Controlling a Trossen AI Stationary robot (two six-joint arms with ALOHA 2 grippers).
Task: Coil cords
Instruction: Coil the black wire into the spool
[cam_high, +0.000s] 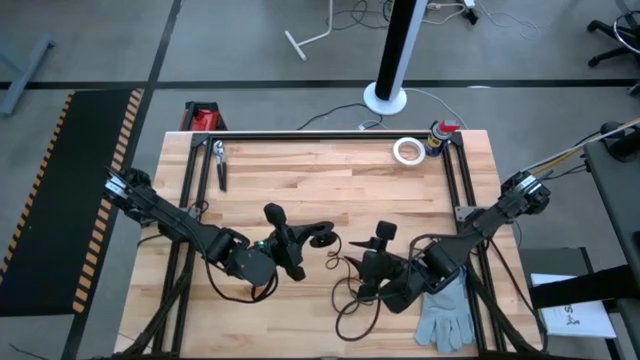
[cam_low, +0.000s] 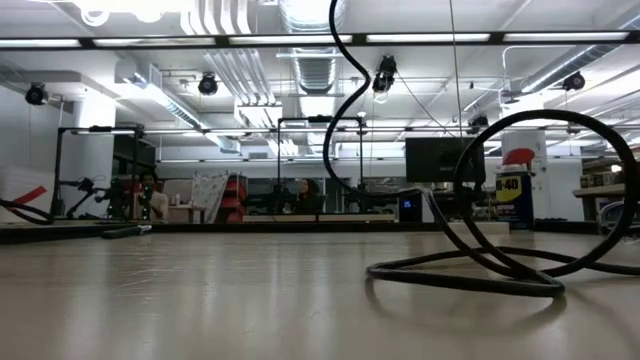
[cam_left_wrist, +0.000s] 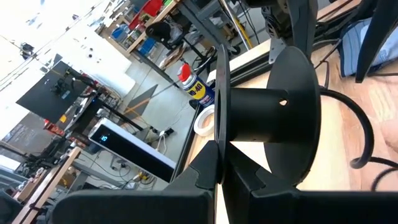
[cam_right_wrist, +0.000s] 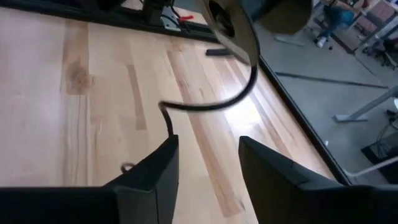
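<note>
A thin black cord (cam_high: 350, 300) lies in loose loops on the wooden table, in front of my right gripper (cam_high: 378, 245). The low view shows those loops (cam_low: 500, 270) up close. One strand (cam_right_wrist: 239, 93) runs up to a black spool (cam_high: 320, 238), on which my left gripper (cam_high: 303, 240) is shut at the table's middle. My right gripper (cam_right_wrist: 208, 155) is open. A stretch of the cord runs behind one of its fingers (cam_right_wrist: 163, 165). My left gripper pinches the rim of the spool's near flange (cam_left_wrist: 221, 134) between its two fingers (cam_left_wrist: 208, 171), edge-on. The spool's hub (cam_left_wrist: 255, 121) and far flange (cam_left_wrist: 295, 112) stick out beyond the fingers, held above the table. Whether my right gripper touches the cord, I cannot tell.
A grey glove (cam_high: 445, 315) lies at the near right, beside my right arm. A white tape roll (cam_high: 407, 150) and a spray can (cam_high: 440, 135) stand at the far right, pliers (cam_high: 220, 165) at the far left. A black frame (cam_high: 330, 133) edges the table.
</note>
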